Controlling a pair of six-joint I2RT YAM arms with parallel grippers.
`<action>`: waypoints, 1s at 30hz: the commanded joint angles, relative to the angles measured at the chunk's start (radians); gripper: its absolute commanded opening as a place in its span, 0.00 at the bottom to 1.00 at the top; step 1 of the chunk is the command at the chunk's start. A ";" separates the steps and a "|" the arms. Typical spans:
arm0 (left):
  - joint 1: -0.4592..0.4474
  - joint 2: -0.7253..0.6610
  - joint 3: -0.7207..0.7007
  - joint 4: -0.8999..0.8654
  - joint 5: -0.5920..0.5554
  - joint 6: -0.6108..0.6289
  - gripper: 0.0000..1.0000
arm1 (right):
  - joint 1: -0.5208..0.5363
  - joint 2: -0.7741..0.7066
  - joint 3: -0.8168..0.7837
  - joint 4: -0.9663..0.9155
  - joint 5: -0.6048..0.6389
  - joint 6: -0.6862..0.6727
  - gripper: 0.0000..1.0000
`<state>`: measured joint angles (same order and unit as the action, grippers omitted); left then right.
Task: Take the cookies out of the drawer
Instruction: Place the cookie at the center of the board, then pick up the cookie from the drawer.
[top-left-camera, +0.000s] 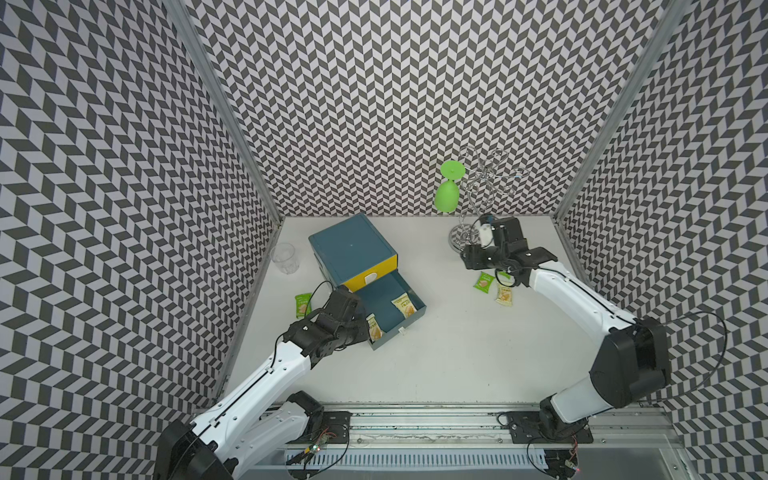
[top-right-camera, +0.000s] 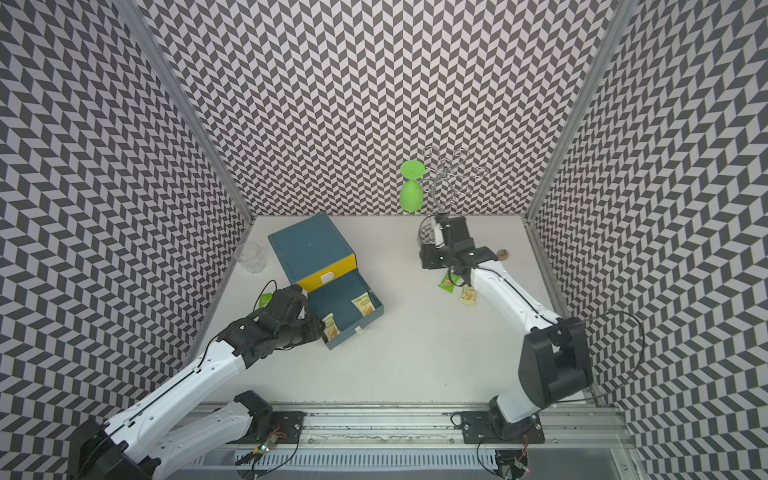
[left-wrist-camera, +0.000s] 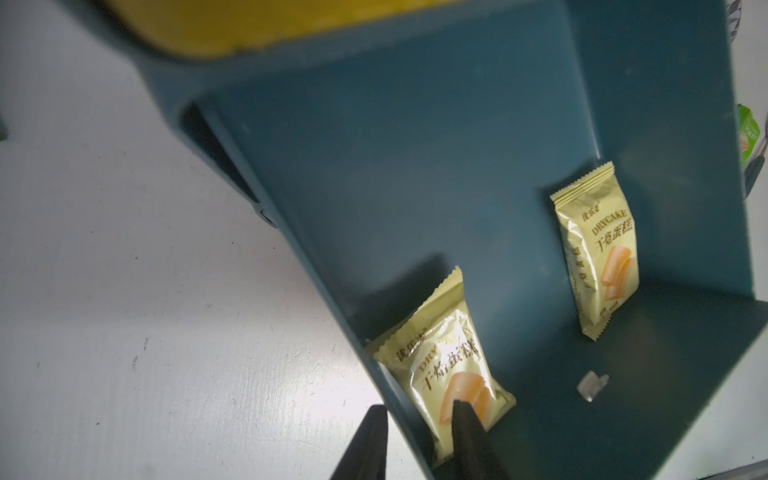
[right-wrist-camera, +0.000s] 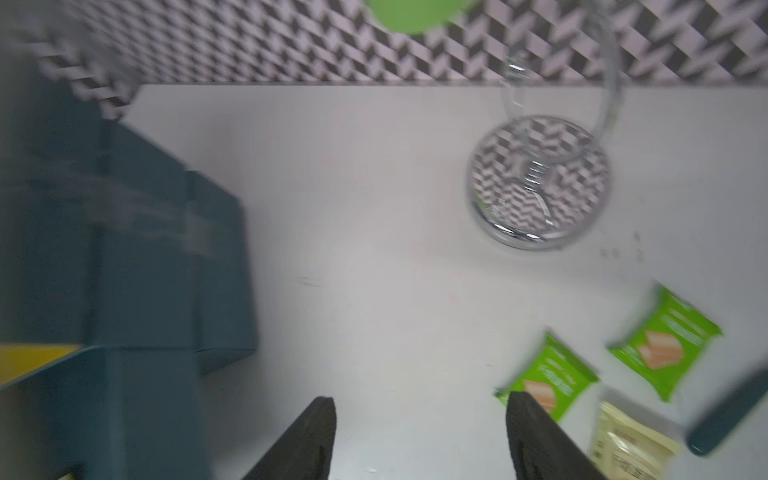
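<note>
Cookies in the open drawer (top-left-camera: 380, 297): two. A flat cream packet (top-left-camera: 404, 305) lies by the side wall away from the left arm, and a leaning cream packet (top-left-camera: 374, 327) is propped on the side wall next to that arm. Left gripper (left-wrist-camera: 418, 406) straddles that wall's rim, one finger outside over the table (top-left-camera: 457, 353), one on the leaning cream packet's face, with a narrow gap; pressing or not, cannot tell. Cookies already out: a left green packet (top-left-camera: 303, 304) on the table beside the left arm, and a cluster by the right arm of a near green packet (right-wrist-camera: 548, 378), a far green packet (right-wrist-camera: 665, 345) and a loose cream packet (right-wrist-camera: 627, 444). Right gripper (right-wrist-camera: 419, 399) is spread wide over bare table with nothing between its fingers. There is broad free table between the arms in front of the drawer. The teal cabinet (top-left-camera: 351, 245) sits close to the wall on the left arm's side, with a clear cup (top-left-camera: 284, 257) between. The rack (top-left-camera: 486, 178) base is just beyond the right gripper, with an upside-down green glass (top-left-camera: 448, 191) at the rack. In both top views the right arm covers part of the cluster; the right wrist view shows all three. In a top view the small round tan bowl of a spoon shows past the right wrist. The right wrist view is blurred, and a dark teal bar (right-wrist-camera: 727, 415) at its edge is the spoon's handle, cut off.
</note>
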<state>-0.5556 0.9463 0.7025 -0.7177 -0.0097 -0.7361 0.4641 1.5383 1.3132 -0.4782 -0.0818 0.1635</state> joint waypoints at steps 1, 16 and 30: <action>0.006 -0.001 0.012 0.038 0.003 0.009 0.30 | 0.183 -0.011 0.021 -0.093 -0.012 -0.023 0.70; 0.008 -0.004 0.014 0.038 0.004 0.010 0.30 | 0.452 0.180 0.110 -0.111 0.016 -0.001 0.69; 0.010 -0.010 0.014 0.037 0.004 0.011 0.30 | 0.455 0.442 0.403 -0.395 0.101 -0.083 0.70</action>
<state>-0.5503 0.9459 0.7025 -0.7174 -0.0093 -0.7341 0.9127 1.9400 1.6703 -0.7872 -0.0204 0.1120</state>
